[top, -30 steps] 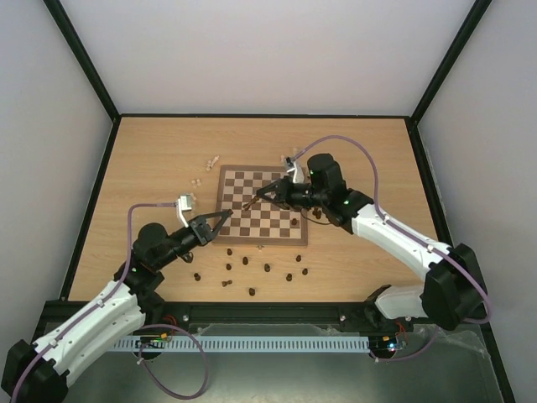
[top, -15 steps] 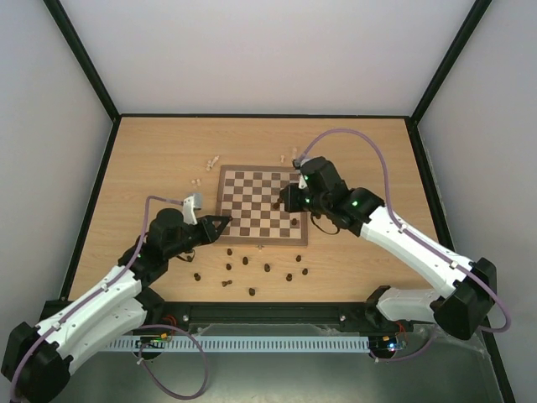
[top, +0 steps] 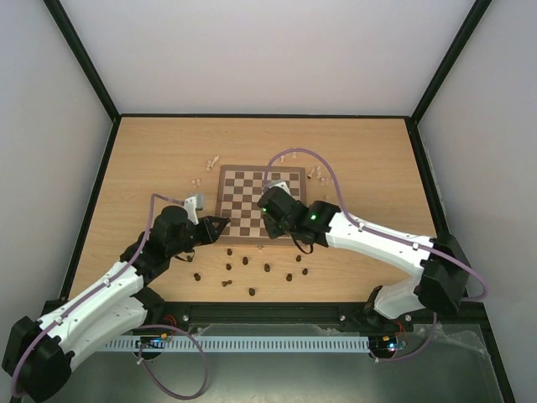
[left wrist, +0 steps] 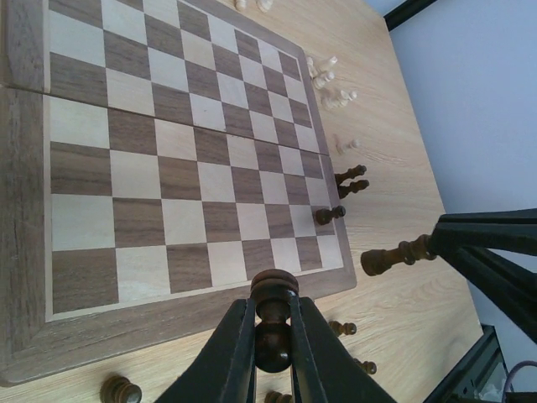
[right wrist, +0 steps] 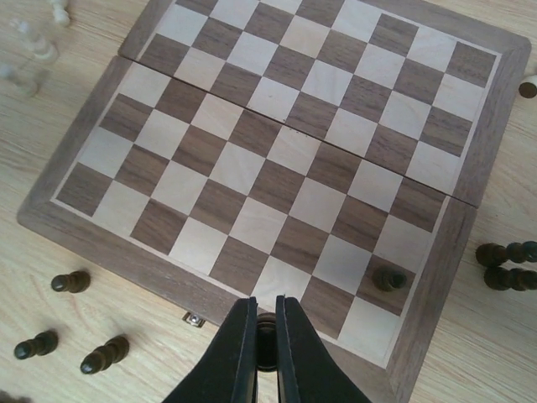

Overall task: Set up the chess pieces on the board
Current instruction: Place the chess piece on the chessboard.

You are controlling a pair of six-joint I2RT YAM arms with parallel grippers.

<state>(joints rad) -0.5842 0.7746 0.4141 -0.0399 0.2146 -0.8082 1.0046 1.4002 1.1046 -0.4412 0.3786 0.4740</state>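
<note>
Board (top: 243,189) lies flat at the middle of the table (top: 159,143), its sides roughly parallel to the table edges and bare wood all round it. The widest free strips are the left and right ones, between the side borders and the dark rails framing the table. The left gripper (left wrist: 270,309) is clenched on a dark chess piece (left wrist: 274,284) at the board's near-left corner; the left wrist view shows the near border behind that piece. The right gripper (right wrist: 265,309) is clenched on a second dark piece (right wrist: 266,348) above the near border, just beside the small latch (right wrist: 193,318). One standing dark piece (right wrist: 388,277) occupies the rightmost column, second square from the near edge; every other visible square is free. Two dark pieces (right wrist: 503,264) lie on the table just off the right border. Loose dark pieces (top: 267,268) are scattered between the near border and the arm bases. Pale pieces (top: 317,174) sit off the far-right corner, and more pale ones (top: 210,161) off the far-left corner.
</note>
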